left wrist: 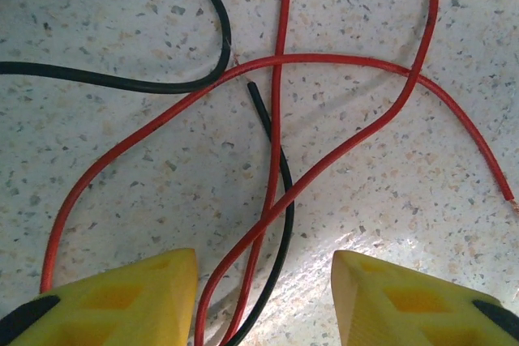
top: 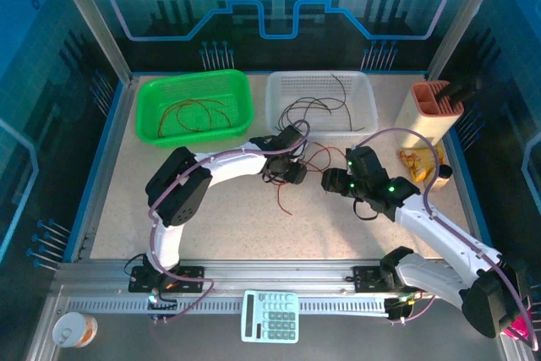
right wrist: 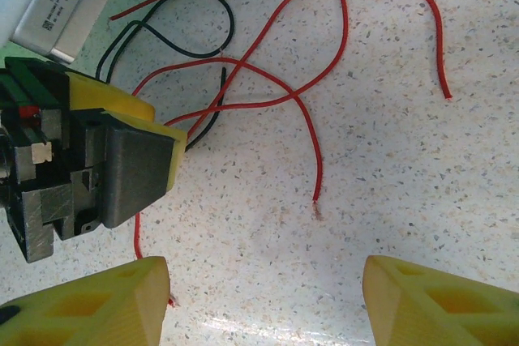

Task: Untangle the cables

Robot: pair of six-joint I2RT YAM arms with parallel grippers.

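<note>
The cables [top: 319, 156] lie as a loose tangle of thin red and black wires on the speckled table, between the two grippers. My left gripper [top: 287, 173] is low over the tangle's left side. In the left wrist view it [left wrist: 263, 281] is open, and two red strands [left wrist: 324, 58] and a black one [left wrist: 285, 192] run between the yellow fingers [left wrist: 122, 297] without touching them. My right gripper [top: 328, 180] faces it from the right. Its jaws [right wrist: 263, 297] are open over bare table, a red wire end [right wrist: 315, 192] just beyond them. The left gripper [right wrist: 166, 123] straddles the wires there.
A green basket [top: 148, 95] at the back left holds red and black wires, and a white basket [top: 275, 95] beside it holds black ones. A tan holder [top: 427, 112] and a yellow packet [top: 418, 162] are at the right. A calculator [top: 270, 316] lies on the front rail.
</note>
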